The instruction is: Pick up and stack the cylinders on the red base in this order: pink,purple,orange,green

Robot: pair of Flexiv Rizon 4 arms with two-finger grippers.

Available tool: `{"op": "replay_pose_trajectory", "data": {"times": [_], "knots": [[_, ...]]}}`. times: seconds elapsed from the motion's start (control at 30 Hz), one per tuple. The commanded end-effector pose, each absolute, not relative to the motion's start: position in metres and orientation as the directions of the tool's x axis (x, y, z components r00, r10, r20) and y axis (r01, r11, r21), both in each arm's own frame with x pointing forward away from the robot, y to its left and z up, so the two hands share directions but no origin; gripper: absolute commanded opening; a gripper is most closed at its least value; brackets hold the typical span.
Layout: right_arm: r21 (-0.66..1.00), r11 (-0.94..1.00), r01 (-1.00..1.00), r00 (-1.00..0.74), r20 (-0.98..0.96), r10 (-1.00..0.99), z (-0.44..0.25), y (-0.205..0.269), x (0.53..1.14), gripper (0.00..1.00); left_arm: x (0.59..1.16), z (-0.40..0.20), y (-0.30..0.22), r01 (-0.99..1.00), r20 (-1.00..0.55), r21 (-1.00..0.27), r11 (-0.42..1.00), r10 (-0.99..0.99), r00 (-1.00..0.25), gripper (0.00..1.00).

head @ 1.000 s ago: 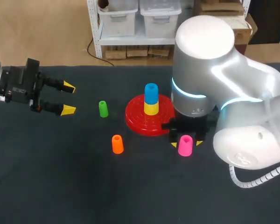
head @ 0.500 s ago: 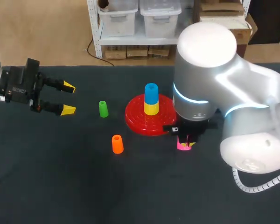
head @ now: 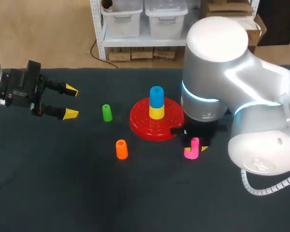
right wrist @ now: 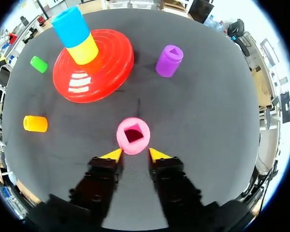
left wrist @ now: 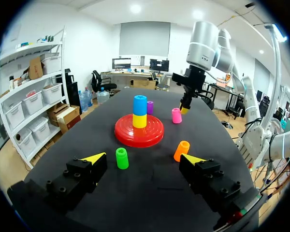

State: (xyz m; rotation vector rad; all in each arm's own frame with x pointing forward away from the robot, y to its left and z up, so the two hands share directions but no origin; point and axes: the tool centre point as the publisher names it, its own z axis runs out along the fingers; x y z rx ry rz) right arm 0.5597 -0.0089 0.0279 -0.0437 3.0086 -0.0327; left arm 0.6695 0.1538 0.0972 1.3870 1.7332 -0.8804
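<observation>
Looks like the right arm point(head: 222, 72) is shifting, pink cylinder point(head: 191, 152) peeking out more; right gripper point(right wrist: 132, 154) is hanging slightly open, holding nothing.
Pink's sitting just ahead of its tips, near the red base point(right wrist: 104, 67); the arm's hiding the purple cylinder point(right wrist: 169, 60) from the head view.

pink cylinder point(right wrist: 133, 136) upright near red base point(right wrist: 106, 63) | purple point(right wrist: 169, 60), orange point(right wrist: 35, 123), green point(right wrist: 38, 64) unstacked

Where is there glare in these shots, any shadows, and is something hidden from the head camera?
Right wrist view: white light streaks on the red base, a soft shadow beside the purple cylinder. Head view: bright sheen on the right arm, which hides the purple cylinder and part of the pink cylinder. Left wrist view: the purple cylinder shows beyond the red base.
</observation>
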Motion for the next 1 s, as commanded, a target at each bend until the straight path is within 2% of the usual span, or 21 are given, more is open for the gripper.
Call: {"op": "replay_pose_trajectory", "data": {"times": [0.03,0.47,0.5,0.53,0.63,0.67,0.83,0.87,0.93,1.0], "knots": [[-0.026,0.999,-0.026,-0.99,-0.135,-0.03,0.027,-0.008,0.56,1.0,0.669,0.097,0.154,0.981,-0.866,-0.065,0.182,0.478,-0.146,1.0],[-0.025,0.999,-0.025,-0.987,-0.157,-0.028,0.018,-0.007,0.578,1.0,0.669,0.097,0.154,0.981,-0.866,-0.065,0.182,0.478,-0.146,1.0],[-0.025,0.999,-0.026,-0.987,-0.16,-0.03,0.019,-0.007,0.579,0.97,0.669,0.097,0.154,0.981,-0.866,-0.065,0.182,0.478,-0.146,1.0],[-0.025,0.999,-0.027,-0.986,-0.162,-0.031,0.019,-0.007,0.58,0.58,0.669,0.097,0.154,0.981,-0.866,-0.065,0.182,0.478,-0.146,1.0],[-0.026,0.999,-0.029,-0.986,-0.166,-0.033,0.021,-0.008,0.58,0.09,0.669,0.097,0.154,0.981,-0.866,-0.065,0.182,0.478,-0.146,1.0],[-0.025,0.999,-0.029,-0.986,-0.166,-0.033,0.021,-0.008,0.579,0.0,0.669,0.097,0.154,0.981,-0.866,-0.065,0.182,0.478,-0.146,1.0],[-0.025,0.999,-0.026,-0.987,-0.156,-0.029,0.022,-0.009,0.572,0.0,0.669,0.097,0.154,0.981,-0.866,-0.065,0.182,0.478,-0.146,1.0],[-0.026,0.999,-0.024,-0.988,-0.153,-0.027,0.022,-0.009,0.571,0.09,0.669,0.097,0.154,0.981,-0.866,-0.065,0.182,0.478,-0.146,1.0],[-0.025,0.999,-0.022,-0.988,-0.149,-0.026,0.022,-0.01,0.57,0.4,0.669,0.097,0.154,0.981,-0.866,-0.065,0.182,0.478,-0.146,1.0],[-0.025,0.999,-0.022,-0.989,-0.148,-0.025,0.022,-0.009,0.57,0.46,0.669,0.097,0.154,0.981,-0.866,-0.065,0.182,0.478,-0.146,1.0]]}}
